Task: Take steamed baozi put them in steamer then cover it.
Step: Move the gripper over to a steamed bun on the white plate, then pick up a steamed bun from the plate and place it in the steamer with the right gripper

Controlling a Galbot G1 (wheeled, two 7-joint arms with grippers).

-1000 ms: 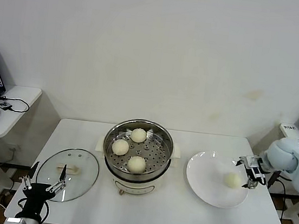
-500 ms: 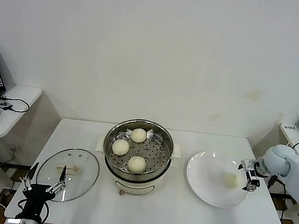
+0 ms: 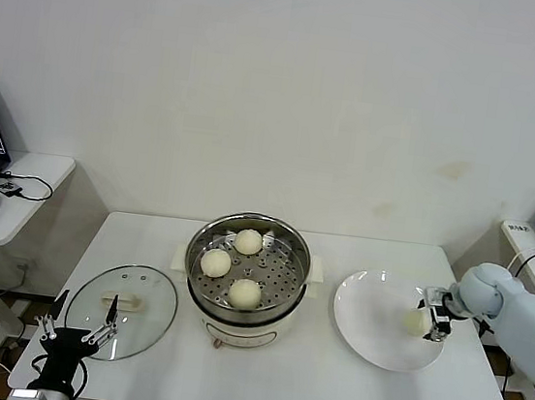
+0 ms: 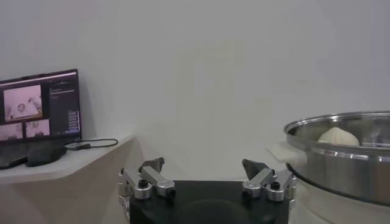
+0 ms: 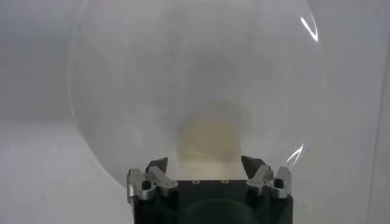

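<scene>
Buns first: three baozi [image 3: 249,242] sit on the perforated tray inside the steamer [image 3: 246,268], which stands mid-table, and a fourth bun [image 3: 415,322] lies on the white plate [image 3: 370,320] to the robot's right of the pot. Right gripper [image 3: 432,315] is down at the plate's outer edge, right up against that lone bun; from the head camera its fingertips sit at the bun's side. Over on the right wrist camera, the bun [image 5: 209,140] shows as a pale round shape just ahead of the two fingertips [image 5: 156,165], between their lines, and the jaws stand apart around it, with a gap on both sides, so no grip on it. Plate rim [image 5: 91,152] curves wide around the whole picture there. Left gripper [image 3: 76,337] is held raised at the table's near left corner, beside the glass lid [image 3: 122,311], which lies flat on the table to the left of the steamer; its fingers are spread wide and hold nothing. Left wrist camera confirms it: both fingertips [image 4: 152,164] splayed apart, the steamer's shiny wall [image 4: 341,164] off to one side with a bun [image 4: 339,136] peeking over the rim.
</scene>
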